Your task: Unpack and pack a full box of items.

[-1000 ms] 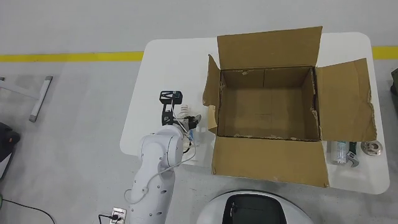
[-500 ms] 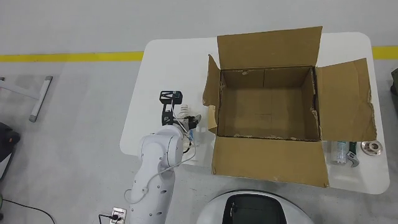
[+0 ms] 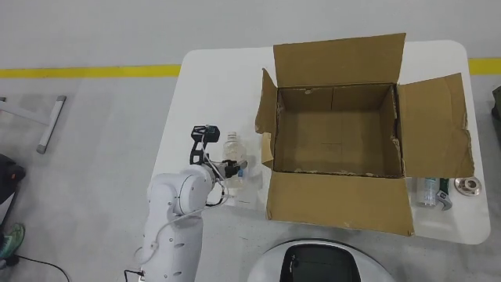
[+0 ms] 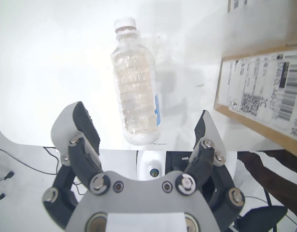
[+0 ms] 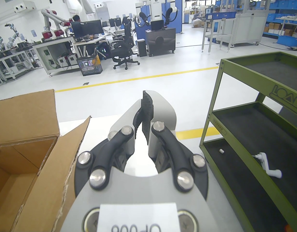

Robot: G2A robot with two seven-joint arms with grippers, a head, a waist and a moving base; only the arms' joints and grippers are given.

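- The bottle (image 4: pixel 136 85) is clear ribbed plastic with a white cap. It lies on its side on the counter (image 3: pixel 211 86), just beside the left outer wall of the box (image 3: pixel 340 61), with the cap pointing away from the robot.
- It will probably handle as a light thing. The thin walls should dent under a hard squeeze, and the smooth skin is likely slippery. The pictures do not show whether there is liquid inside.
- Lying on its side, it could roll off sideways if only one finger touches it first.
- The best hold looks like the ribbed middle of the body, taken across its width. There the ridges give some bite and the sides run parallel. The tapering shoulder and cap would tend to squirt out of a pinch.
- The left gripper (image 4: pixel 142 119) hangs over the base end of the bottle. Its fingers (image 4: pixel 87 126) are spread much wider than the bottle, touch nothing and hold nothing.
- The box stands open with all its flaps out and its cardboard floor bare, so packing looks like the stage in hand.
- The right gripper (image 5: pixel 144 112) is held up beside the right side of the box. Its pads are pressed together and it carries nothing.
- Another bottle (image 3: pixel 427 190) and a small round roll (image 3: pixel 468 186) lie on the counter to the right of the box.
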